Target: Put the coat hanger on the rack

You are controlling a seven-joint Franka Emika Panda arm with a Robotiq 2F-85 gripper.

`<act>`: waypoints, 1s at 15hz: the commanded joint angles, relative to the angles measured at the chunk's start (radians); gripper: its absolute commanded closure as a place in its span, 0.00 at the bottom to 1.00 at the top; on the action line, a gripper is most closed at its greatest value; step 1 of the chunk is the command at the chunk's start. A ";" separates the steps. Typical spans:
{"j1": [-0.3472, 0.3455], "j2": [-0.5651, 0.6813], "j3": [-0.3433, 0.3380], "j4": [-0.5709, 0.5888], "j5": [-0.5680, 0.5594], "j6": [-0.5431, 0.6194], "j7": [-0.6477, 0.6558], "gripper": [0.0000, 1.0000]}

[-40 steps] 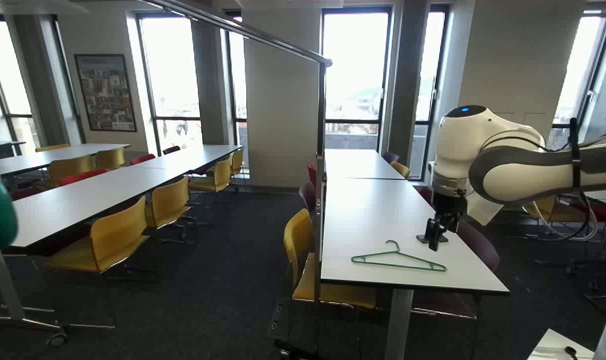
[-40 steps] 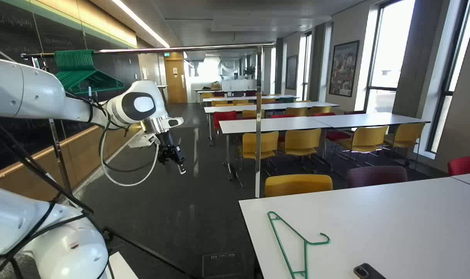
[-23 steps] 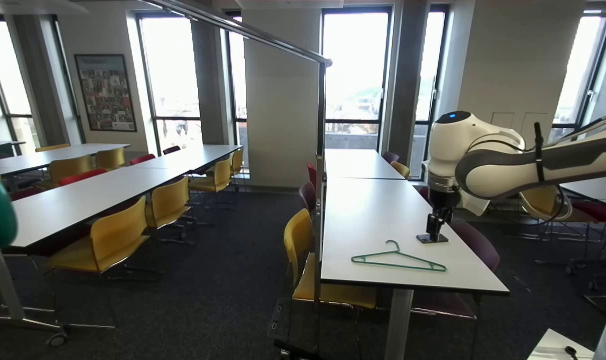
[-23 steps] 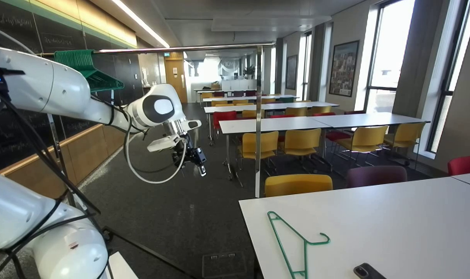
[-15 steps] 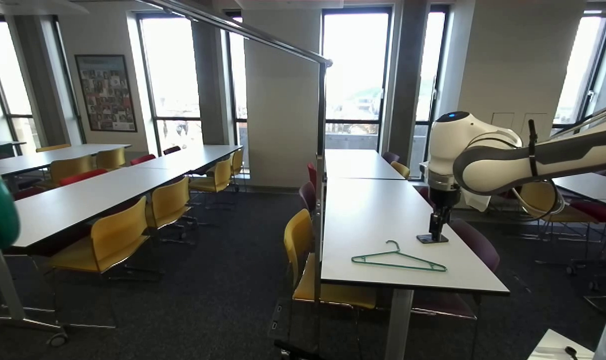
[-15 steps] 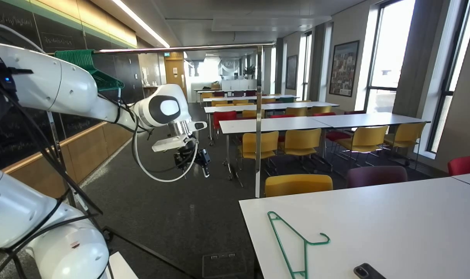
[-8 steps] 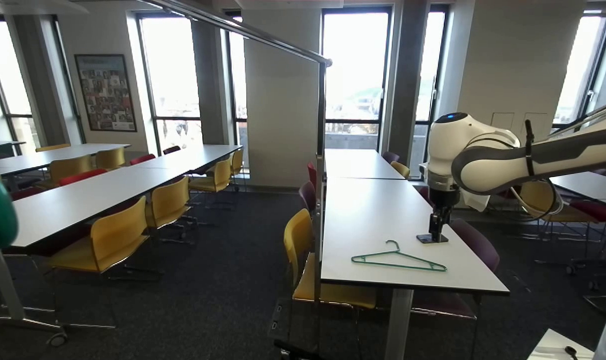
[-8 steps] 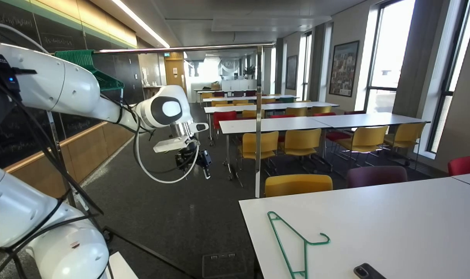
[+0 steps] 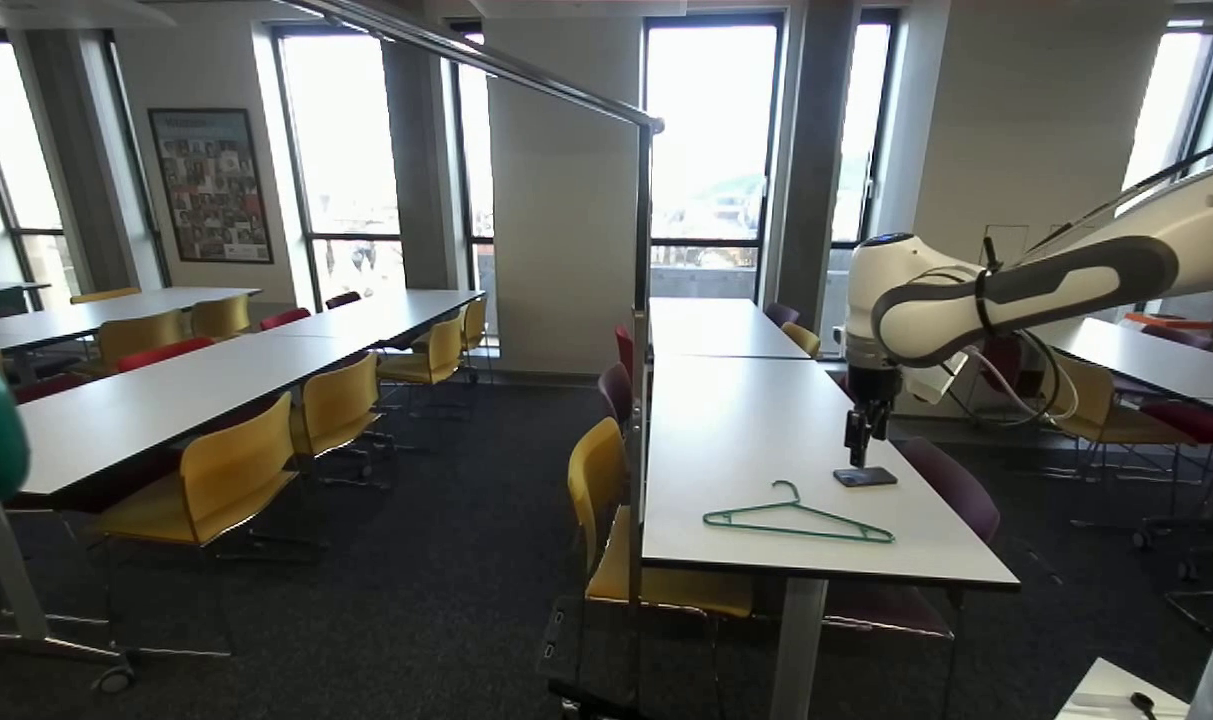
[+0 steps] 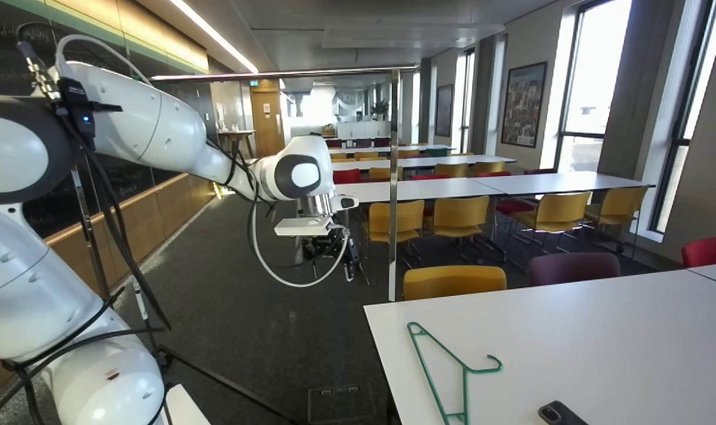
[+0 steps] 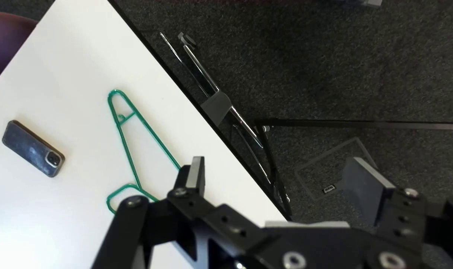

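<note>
- one phone, dark, flat on a white table
- one green coat hanger, flat on same table, near the phone
- one gripper in the air, apart from the hanger: two jaws, spread wide
- one rack: metal bar, horizontal overhead, post just beside the table
- three chairs past the table: one yellow, one purple, one red
- four yellow chairs this side of the next table row
- two framed pictures farther back

The green coat hanger is laid flat on the white table, its hook turned away from the short edge near it. The rack, a straight, shiny metal bar, is set high above table level.
</note>
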 commanded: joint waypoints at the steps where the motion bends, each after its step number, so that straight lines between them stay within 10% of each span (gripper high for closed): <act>1: -0.007 0.124 -0.035 0.120 0.015 -0.031 -0.200 0.00; 4: -0.011 0.210 -0.057 0.190 0.038 -0.086 -0.365 0.00; 15: -0.030 0.224 -0.032 0.164 0.021 -0.037 -0.277 0.00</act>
